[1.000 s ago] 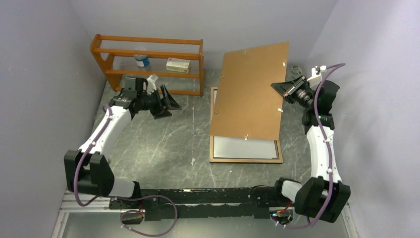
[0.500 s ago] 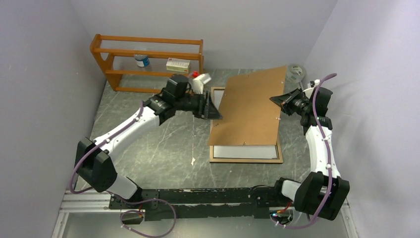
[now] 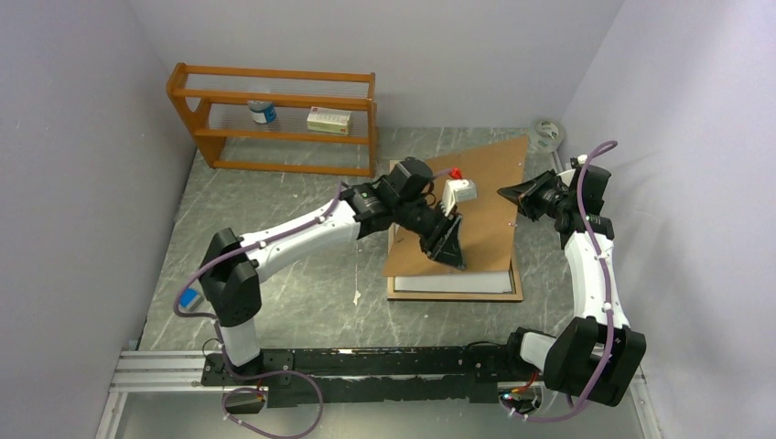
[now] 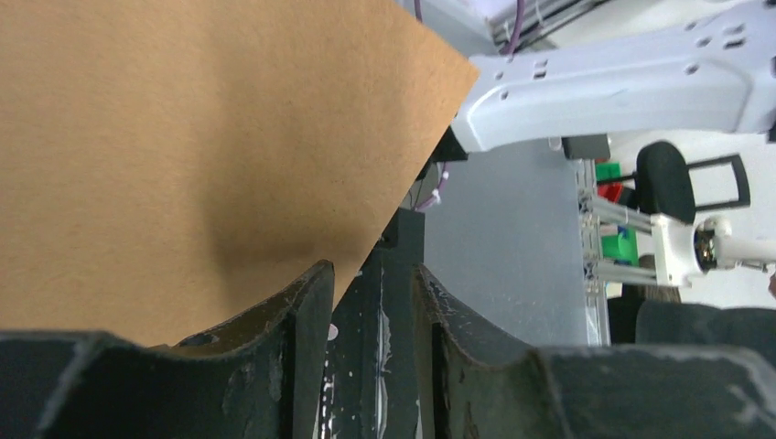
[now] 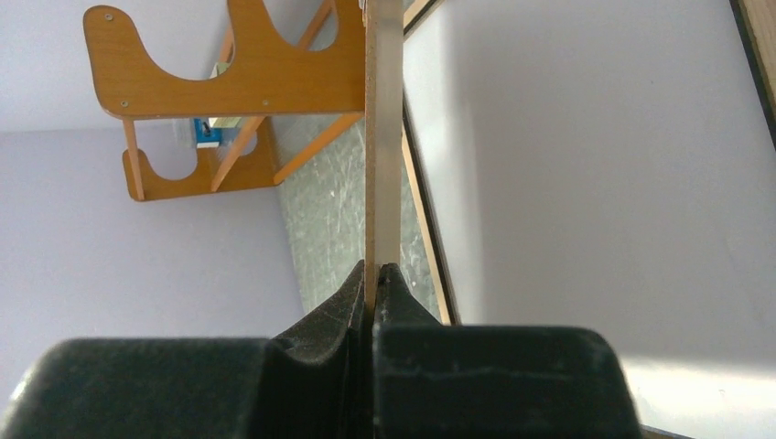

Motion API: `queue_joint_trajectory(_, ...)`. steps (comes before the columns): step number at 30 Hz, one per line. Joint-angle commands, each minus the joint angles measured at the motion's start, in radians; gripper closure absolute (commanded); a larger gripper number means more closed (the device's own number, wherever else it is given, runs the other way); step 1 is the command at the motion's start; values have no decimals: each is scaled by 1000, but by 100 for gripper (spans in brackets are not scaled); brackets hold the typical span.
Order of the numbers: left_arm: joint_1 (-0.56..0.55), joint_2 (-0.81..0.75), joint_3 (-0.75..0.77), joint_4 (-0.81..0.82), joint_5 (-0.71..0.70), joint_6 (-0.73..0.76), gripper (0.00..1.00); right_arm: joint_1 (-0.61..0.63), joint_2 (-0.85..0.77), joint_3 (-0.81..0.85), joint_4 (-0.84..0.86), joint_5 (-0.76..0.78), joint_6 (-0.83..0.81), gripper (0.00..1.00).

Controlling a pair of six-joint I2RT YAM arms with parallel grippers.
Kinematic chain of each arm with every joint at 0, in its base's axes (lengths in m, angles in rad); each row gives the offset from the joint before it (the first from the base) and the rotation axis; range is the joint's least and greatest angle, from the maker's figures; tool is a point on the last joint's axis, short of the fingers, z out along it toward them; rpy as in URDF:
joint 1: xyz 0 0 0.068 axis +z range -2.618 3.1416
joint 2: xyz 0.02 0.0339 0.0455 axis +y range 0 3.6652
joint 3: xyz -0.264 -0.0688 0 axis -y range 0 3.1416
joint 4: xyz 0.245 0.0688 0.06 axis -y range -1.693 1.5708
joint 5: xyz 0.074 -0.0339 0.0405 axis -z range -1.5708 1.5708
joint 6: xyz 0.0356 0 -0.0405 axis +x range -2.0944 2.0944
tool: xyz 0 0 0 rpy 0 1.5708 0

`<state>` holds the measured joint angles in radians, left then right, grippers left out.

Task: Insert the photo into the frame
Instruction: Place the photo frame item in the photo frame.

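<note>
The frame (image 3: 455, 295) lies flat at the table's right centre, its wood-coloured reverse up. Inside it lies the photo (image 3: 453, 280), white reverse up, mostly covered. A brown backing board (image 3: 485, 178) slants well above both. My right gripper (image 3: 506, 192) is shut on the board's right edge. In the right wrist view its tips (image 5: 373, 267) pinch the board (image 5: 382, 137) edge-on, beside the photo (image 5: 586, 165) and frame (image 5: 428, 229). My left gripper (image 3: 450, 259) hovers at the board's near edge. Its jaws (image 4: 371, 270) stand partly apart, the board (image 4: 183, 137) just beyond the left finger.
An orange-brown shelf rack (image 3: 274, 119) stands at the back left with a small bottle (image 3: 263, 112) and a box (image 3: 328, 121) on it. A tape roll (image 3: 547, 133) lies at the back right. A white scrap (image 3: 356, 296) lies left of the frame.
My left arm swung right from beside the shelf rack to the board's near edge, its jaws narrowing. The right gripper lowered the board from steeply raised to well above the frame.
</note>
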<state>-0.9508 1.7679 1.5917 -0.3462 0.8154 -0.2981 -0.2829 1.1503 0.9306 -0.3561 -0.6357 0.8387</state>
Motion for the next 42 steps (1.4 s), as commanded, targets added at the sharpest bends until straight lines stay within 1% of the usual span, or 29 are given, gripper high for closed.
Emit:
queue_joint_trajectory(1,-48,10,59,-54,49,131,56,-4,-24,55,24,-33,47,100)
queue_joint_trajectory(2,-54,7,48,-48,57,151,54,-3,-22,56,20,-34,52,100)
queue_joint_trajectory(4,-71,7,30,-39,81,179,53,-3,-20,58,20,-46,72,100)
queue_joint_trajectory(7,-81,18,28,-58,96,202,56,-4,-18,66,16,-64,80,100)
queue_joint_trajectory(11,-88,18,14,-69,69,208,58,-4,-20,75,3,-77,78,100)
queue_joint_trajectory(13,-88,4,-9,-45,72,200,58,-4,-20,74,-2,-79,74,100)
queue_joint_trajectory(15,-88,-11,-35,-30,34,185,59,-4,-25,73,2,-88,70,100)
queue_joint_trajectory(21,-81,-16,-77,-61,-120,183,60,-4,-38,86,-3,-117,43,100)
queue_joint_trajectory(24,-60,-44,-124,-47,-154,163,61,-4,-44,88,-2,-130,21,100)
queue_joint_trajectory(28,-15,-101,-199,-29,-167,149,60,-5,-54,75,41,-173,11,100)
queue_joint_trajectory(30,4,-122,-222,-32,-158,145,60,-4,-55,74,52,-186,0,100)
queue_joint_trajectory(33,14,-138,-226,-47,-109,145,58,-4,-60,69,71,-187,-14,100)
queue_joint_trajectory(39,12,-136,-161,-134,96,163,53,-4,-68,43,125,-182,8,100)
queue_joint_trajectory(42,13,-143,-136,-155,150,168,51,-5,-73,30,155,-183,28,100)
